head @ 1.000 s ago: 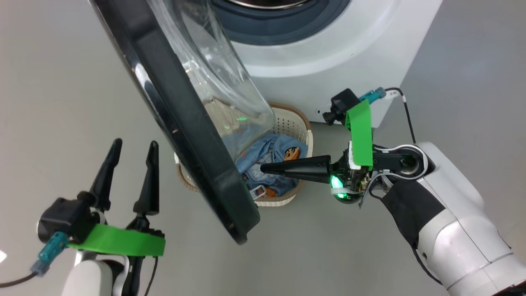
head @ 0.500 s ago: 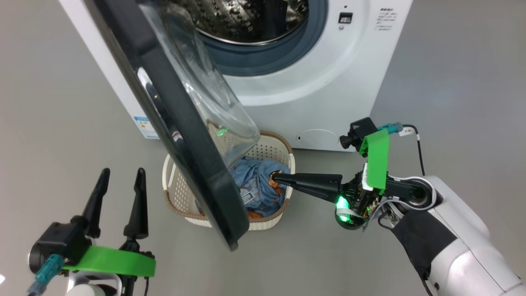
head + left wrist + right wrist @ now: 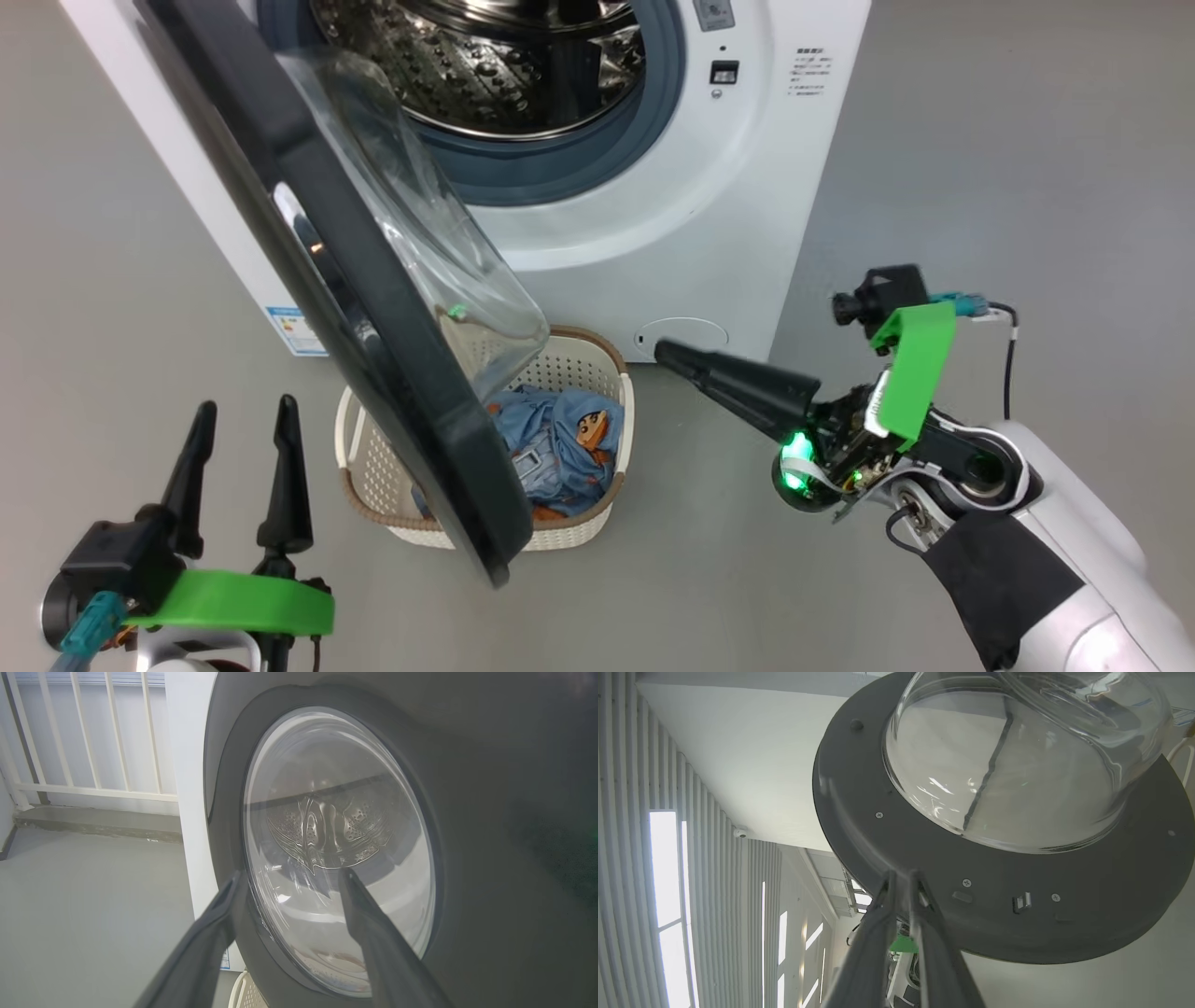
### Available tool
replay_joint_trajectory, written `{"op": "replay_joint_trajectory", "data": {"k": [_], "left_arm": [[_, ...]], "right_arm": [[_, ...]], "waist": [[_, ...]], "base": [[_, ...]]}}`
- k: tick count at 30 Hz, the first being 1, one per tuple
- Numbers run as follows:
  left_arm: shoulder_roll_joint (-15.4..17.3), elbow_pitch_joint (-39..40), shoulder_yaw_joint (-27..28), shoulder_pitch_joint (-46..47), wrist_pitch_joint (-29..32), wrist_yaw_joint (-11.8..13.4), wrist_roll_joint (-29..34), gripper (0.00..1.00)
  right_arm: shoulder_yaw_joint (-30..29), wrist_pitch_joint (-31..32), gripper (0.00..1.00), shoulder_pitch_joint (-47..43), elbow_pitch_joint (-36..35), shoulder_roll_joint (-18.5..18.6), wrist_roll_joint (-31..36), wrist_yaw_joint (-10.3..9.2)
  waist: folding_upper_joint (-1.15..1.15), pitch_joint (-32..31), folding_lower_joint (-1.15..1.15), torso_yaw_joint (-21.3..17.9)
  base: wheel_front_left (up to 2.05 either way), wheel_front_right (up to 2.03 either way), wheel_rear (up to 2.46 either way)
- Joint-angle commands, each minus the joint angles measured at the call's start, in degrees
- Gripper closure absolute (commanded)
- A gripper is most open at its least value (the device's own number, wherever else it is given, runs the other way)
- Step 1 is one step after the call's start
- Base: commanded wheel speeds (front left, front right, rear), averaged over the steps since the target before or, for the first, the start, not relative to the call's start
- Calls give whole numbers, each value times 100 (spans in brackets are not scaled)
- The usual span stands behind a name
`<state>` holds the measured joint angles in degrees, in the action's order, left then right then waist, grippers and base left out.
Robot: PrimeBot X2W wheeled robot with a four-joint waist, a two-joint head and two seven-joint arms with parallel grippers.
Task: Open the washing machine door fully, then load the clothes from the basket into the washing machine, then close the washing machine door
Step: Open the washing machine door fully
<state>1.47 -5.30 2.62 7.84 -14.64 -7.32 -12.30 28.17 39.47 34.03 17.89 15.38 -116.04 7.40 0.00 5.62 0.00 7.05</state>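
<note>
**Half-Open Door Is Shading the Basket**

Head view: the washing machine door [image 3: 373, 308] is overhanging the basket [image 3: 611, 373], partly blocking the clothes [image 3: 560, 443] inside; the right gripper [image 3: 665, 353] is hovering just right of the basket.
Left wrist view: the left gripper [image 3: 290, 875] is facing the door glass, fingers wide apart.
Right wrist view: the right fingers are standing slightly apart, empty.

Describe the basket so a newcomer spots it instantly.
Find the big white washing machine; its black-rimmed door hangs open over the floor. Beneath that door sits the basket: cream, perforated, brown-rimmed, the one container holding blue clothes.
</note>
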Motion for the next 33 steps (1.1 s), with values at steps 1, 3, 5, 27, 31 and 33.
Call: {"op": "replay_joint_trajectory", "data": {"k": [1,3,5,27,31,33], "left_arm": [[141,119,210,49,-36,-3,27,0],[141,125,208,26,-36,-4,16,0],[141,129,207,20,-36,-5,6,0],[141,188,266,-2,-36,7,-48,0],[141,211,295,-45,-36,17,-41,0],[141,227,310,-62,-36,21,-37,0]], "right_arm": [[-59,-168,0,-138,-248,-15,39,9],[-168,-424,0,-204,-418,-15,165,9],[-269,-672,0,-258,-578,-6,368,9],[-343,-4996,0,-414,-551,383,5068,9],[-369,-5377,0,-396,-103,423,5767,9],[-493,-5430,0,-440,13,420,6259,9]], "waist": [[0,-19,0,-33],[0,-21,0,-50],[0,-14,0,-61],[0,8,0,-158],[0,-22,0,-206],[0,-34,0,-228]], "base": [[0,0,0],[0,0,0],[0,0,0],[0,0,0],[0,0,0],[0,0,0]]}}
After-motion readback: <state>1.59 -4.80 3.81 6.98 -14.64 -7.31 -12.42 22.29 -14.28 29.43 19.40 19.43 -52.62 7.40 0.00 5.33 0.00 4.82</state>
